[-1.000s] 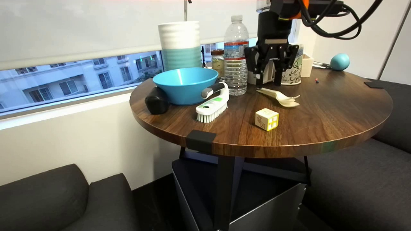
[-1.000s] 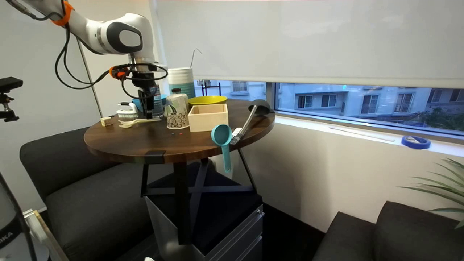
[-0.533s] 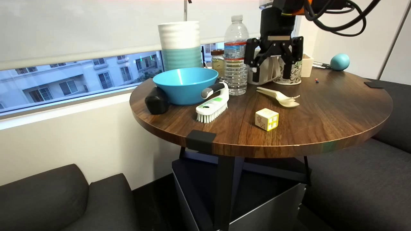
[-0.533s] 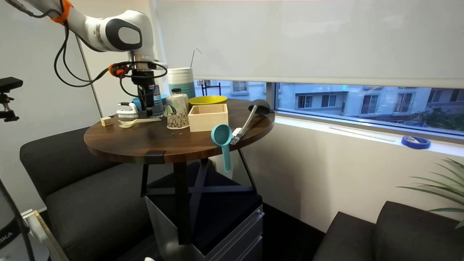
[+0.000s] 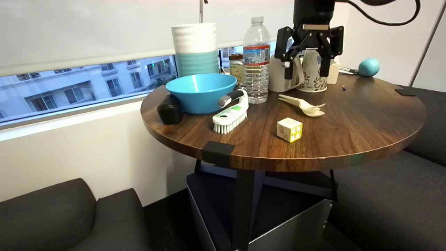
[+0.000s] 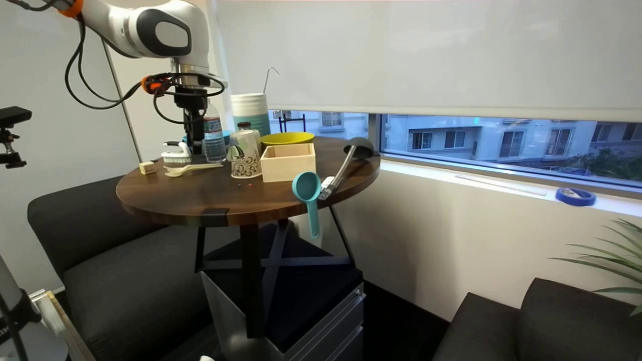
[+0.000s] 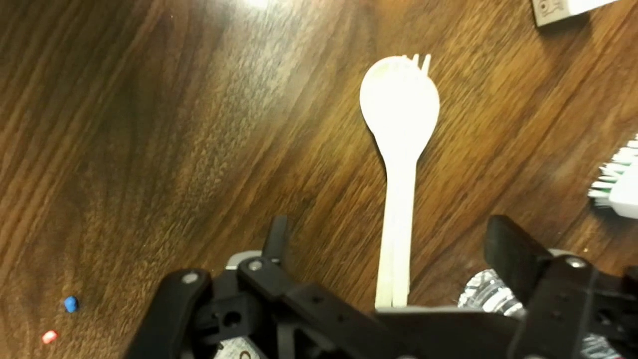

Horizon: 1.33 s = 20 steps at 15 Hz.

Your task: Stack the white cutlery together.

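We have the white cutlery (image 7: 398, 149) near the block (image 5: 289, 129), on the surface (image 5: 366, 130) below our tool (image 5: 306, 73), jaws apart and empty; in the wrist view the cutlery's long axis runs between them, heads nearer the block. Cream spoon (image 7: 381, 92) and fork (image 7: 426, 64) overlap, glare-washed; we judge them stacked.

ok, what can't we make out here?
Fork: wrist view, mostly hidden by the spoon.
Block: wrist view, cut off by top edge.
Brush: wrist view, cut off by right edge.
Blue bit, red bit: wrist view, too small to identify.
Floor of the wooden box: in an exterior view, hidden by its near wall.
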Each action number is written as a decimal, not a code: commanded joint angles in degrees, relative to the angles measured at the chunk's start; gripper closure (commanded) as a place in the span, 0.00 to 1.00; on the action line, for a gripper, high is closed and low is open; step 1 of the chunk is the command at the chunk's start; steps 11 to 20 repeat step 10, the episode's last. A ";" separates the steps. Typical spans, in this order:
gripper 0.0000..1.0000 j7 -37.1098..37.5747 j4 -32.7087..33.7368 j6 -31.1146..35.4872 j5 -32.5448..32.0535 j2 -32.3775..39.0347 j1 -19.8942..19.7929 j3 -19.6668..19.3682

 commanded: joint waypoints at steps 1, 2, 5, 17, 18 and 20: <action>0.00 -2.05 -0.71 -1.15 3.02 -2.74 -0.19 -0.35; 0.00 -2.88 -0.90 -1.04 4.03 -3.27 -0.17 -0.58; 0.00 -4.32 -1.20 -0.86 6.26 -4.37 -0.25 -1.07; 0.00 -3.84 -0.11 -0.46 5.12 -3.43 -0.62 -0.74; 0.00 -3.84 -0.11 -0.46 5.12 -3.43 -0.62 -0.74; 0.00 -3.84 -0.11 -0.46 5.12 -3.43 -0.62 -0.74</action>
